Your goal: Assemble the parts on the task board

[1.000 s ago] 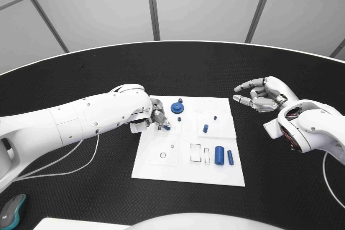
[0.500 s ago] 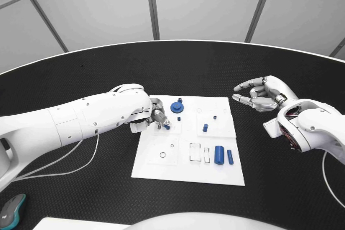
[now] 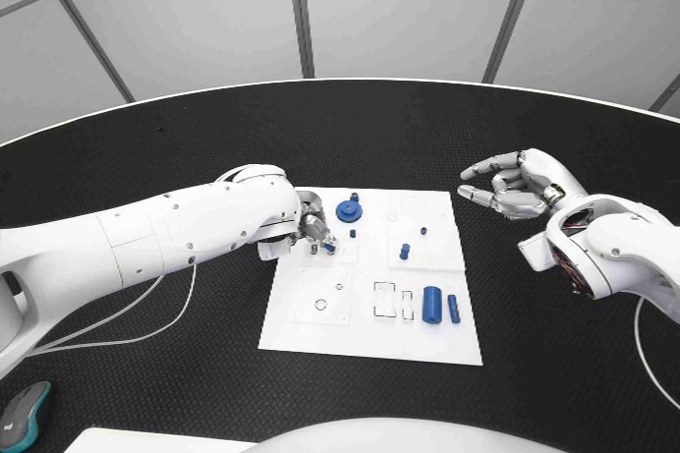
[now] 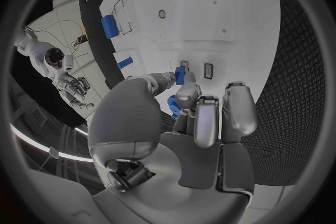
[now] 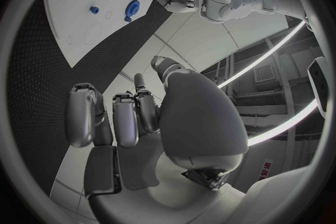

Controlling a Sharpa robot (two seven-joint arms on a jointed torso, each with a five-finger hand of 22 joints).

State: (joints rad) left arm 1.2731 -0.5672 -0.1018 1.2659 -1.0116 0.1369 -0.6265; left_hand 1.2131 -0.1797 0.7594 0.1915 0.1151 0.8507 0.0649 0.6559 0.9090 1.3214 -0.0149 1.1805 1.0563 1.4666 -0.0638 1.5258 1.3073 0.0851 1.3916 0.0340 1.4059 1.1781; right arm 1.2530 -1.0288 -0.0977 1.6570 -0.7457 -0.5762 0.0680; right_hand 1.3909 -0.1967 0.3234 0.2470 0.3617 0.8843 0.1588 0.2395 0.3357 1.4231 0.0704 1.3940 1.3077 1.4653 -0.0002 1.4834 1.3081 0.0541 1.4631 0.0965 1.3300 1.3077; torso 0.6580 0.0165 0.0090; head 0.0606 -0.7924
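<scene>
The task board [image 3: 371, 281] lies flat in the middle of the black bench [image 3: 170, 374]. The left hand [image 3: 310, 229] sits over the board's left edge, fingers curled down; in the left wrist view the thumb and a fingertip [image 4: 185, 89] pinch a small blue part [image 4: 180, 74] just above the board's surface, near two small rectangular slots. A second patch of blue [image 4: 172, 104] shows between the fingers lower down, but whether it belongs to the same piece cannot be made out. In the head view the held part is mostly hidden behind the fingers.

The right hand [image 3: 513, 186] hovers over the bench just off the board's far right corner, holding nothing, its fingers loosely bent and apart.

On the board stand a round blue gear-like part [image 3: 349, 213] near the far edge, a small blue peg [image 3: 404, 251] near the middle, and a thick blue cylinder [image 3: 432, 301] beside a thinner blue rod [image 3: 454, 310] toward the near right corner. Outlined recesses sit left of the cylinder; their depth is unclear.
</scene>
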